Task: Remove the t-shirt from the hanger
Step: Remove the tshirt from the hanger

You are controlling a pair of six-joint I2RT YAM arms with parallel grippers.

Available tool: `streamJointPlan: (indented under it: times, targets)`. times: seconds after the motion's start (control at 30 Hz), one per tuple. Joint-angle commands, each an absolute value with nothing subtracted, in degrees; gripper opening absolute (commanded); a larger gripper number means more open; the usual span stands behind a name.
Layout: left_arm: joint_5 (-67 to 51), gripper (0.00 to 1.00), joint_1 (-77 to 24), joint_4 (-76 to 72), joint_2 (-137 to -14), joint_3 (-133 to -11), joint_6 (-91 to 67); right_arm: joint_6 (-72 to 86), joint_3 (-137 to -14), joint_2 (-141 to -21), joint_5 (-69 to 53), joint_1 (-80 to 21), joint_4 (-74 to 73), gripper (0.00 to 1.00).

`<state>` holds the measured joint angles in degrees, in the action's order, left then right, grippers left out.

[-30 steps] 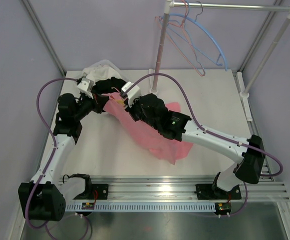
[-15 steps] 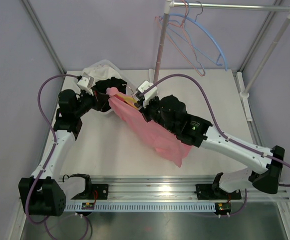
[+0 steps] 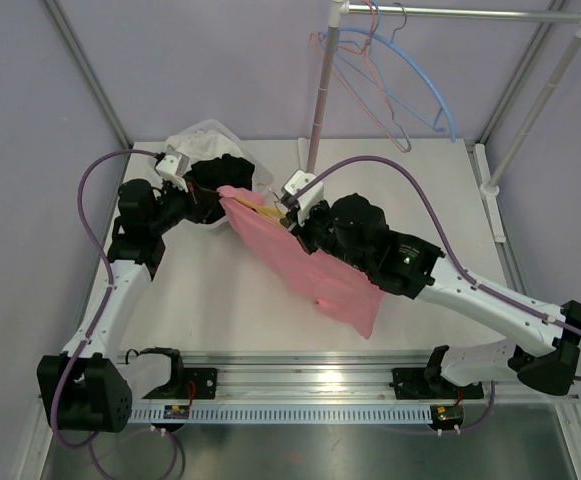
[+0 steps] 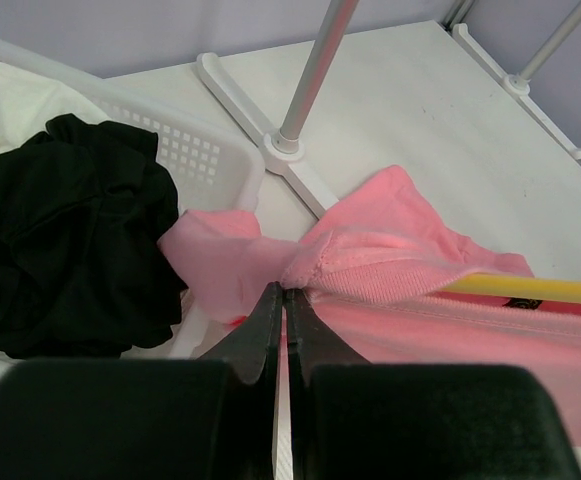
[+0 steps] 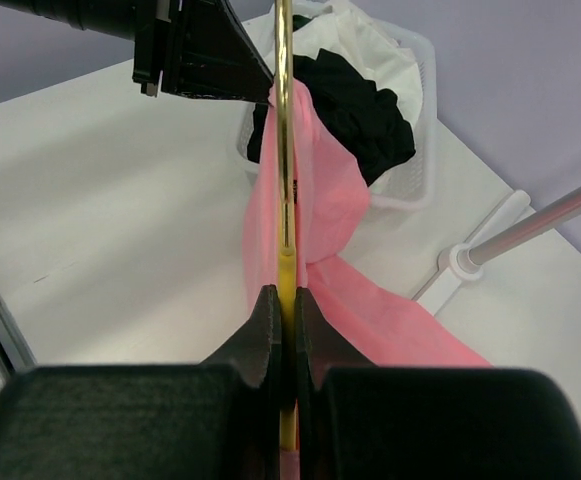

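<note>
The pink t-shirt [image 3: 310, 265] hangs stretched between both grippers above the table, its lower end trailing towards the front. A yellow hanger [image 5: 284, 150] runs through it. My left gripper [image 3: 220, 196] is shut on the shirt's collar edge [image 4: 315, 262] at the upper left. My right gripper [image 3: 292, 214] is shut on the yellow hanger [image 3: 260, 208], pinching its bar [image 5: 286, 290] between the fingertips. In the right wrist view the shirt [image 5: 320, 210] drapes along the hanger towards the left gripper [image 5: 205, 60].
A white basket [image 3: 202, 140] at the back left holds black [image 4: 70, 230] and white clothes. A clothes rack pole [image 3: 317, 100] stands behind, with blue and pink wire hangers [image 3: 400, 90] on its rail. The rack's base foot [image 4: 240, 100] lies on the table.
The right arm has drawn the shirt taut. The right arm has moved right and up, pulling the hanger away from the left gripper.
</note>
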<state>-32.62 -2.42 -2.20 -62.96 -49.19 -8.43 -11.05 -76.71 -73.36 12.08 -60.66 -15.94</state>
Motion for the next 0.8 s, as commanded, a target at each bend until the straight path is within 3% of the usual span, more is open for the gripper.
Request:
streamJointPlan:
  times: [0.0,0.47,0.77]
  targets:
    - [-27.16,0.0,-0.27,-3.69,-63.89,-52.55,-8.0,-12.57,-76.21,-66.11,9.76,-61.08,-18.46,0.0]
    - [-26.02,0.0,-0.09,-0.27,-67.58,-55.72,-8.09,-12.75,-73.66,-61.97,6.24,-61.08,-19.09,0.0]
    - [-26.37,0.0,1.32,1.23,-69.96,-56.87,-8.88,-10.82,-68.55,-53.17,2.02,-61.17,-15.02,0.0]
